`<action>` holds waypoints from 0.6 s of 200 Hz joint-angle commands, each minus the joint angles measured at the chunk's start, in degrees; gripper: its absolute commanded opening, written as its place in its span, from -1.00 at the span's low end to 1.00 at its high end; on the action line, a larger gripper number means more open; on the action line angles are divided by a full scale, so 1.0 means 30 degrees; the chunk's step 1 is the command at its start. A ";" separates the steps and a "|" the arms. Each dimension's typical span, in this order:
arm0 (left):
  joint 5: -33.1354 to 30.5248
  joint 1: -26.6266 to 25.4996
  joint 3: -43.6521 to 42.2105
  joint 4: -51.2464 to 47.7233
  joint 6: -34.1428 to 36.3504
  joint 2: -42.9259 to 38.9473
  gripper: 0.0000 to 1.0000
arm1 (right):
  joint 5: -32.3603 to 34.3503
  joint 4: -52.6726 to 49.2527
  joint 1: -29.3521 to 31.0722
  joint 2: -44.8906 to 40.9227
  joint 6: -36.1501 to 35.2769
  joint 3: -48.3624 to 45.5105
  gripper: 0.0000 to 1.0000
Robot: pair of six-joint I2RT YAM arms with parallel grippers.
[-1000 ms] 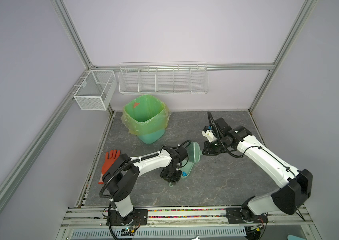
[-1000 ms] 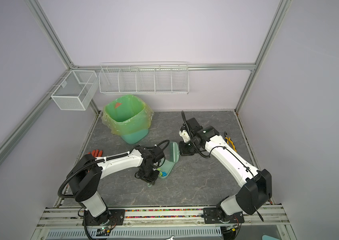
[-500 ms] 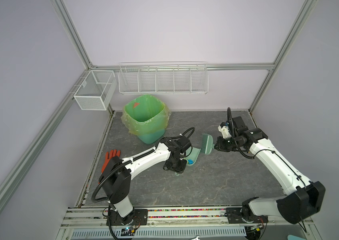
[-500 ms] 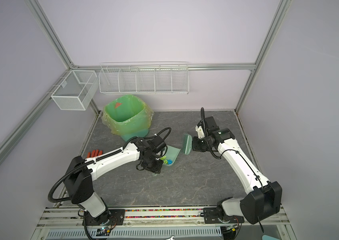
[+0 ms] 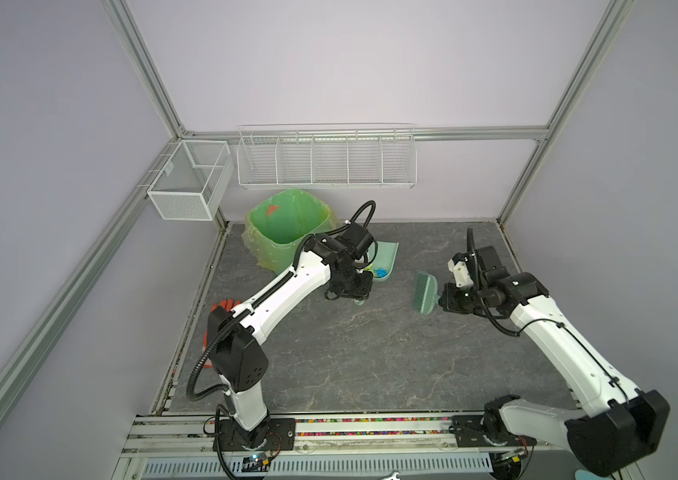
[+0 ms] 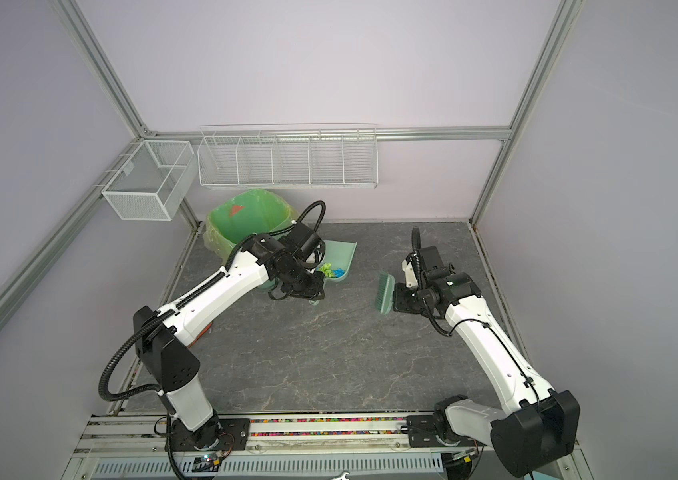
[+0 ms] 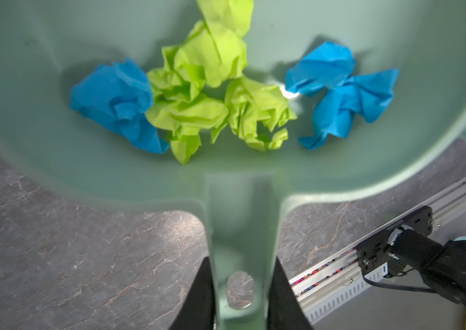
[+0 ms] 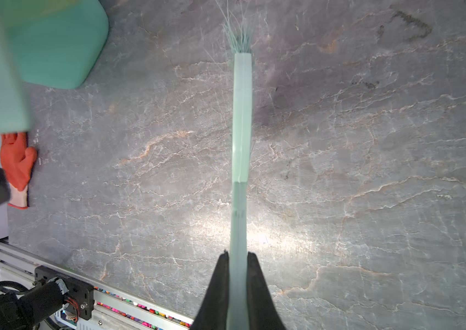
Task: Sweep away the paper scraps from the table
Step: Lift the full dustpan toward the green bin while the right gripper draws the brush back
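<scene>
Loosely crumpled blue and lime paper scraps [image 7: 214, 94] are lying in the smooth mint dustpan [image 7: 55, 143] — left gripper [image 7: 241, 274] clamping its handle beside the bag-lined bin [image 5: 283, 216], right gripper [image 8: 237, 255] pinching the bristled brush [image 8: 241, 120] above the veined grey table [image 8: 369, 171]

Left claw [image 6: 303, 289] gripping a green dustpan [image 6: 343, 254], blue and lime paper scraps [image 6: 332, 272] inside it, green-lined bin [image 6: 221, 232] just behind, right claw [image 6: 396, 297] clamping a green brush [image 6: 384, 293], grey veined surface [image 6: 329, 357].
</scene>
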 commanded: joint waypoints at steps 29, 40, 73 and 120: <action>-0.0593 0.0005 0.4011 -0.2942 -0.0153 0.0919 -1.00 | -0.0431 0.1006 -0.0102 -0.0497 0.0521 -0.1074 -0.86; -0.0876 0.0047 0.4500 -0.3289 -0.0196 0.1144 -1.00 | -0.0418 0.0873 -0.0117 -0.0415 0.0491 -0.1054 -0.86; -0.0611 0.0089 0.5596 -0.3682 -0.0255 0.1735 -1.00 | -0.0505 0.0768 -0.0106 -0.0494 0.0403 -0.1198 -0.86; -0.0820 0.0175 0.8012 -0.4881 -0.0178 0.2452 -1.00 | -0.0347 0.0507 -0.0104 -0.1245 0.0371 -0.1620 -0.86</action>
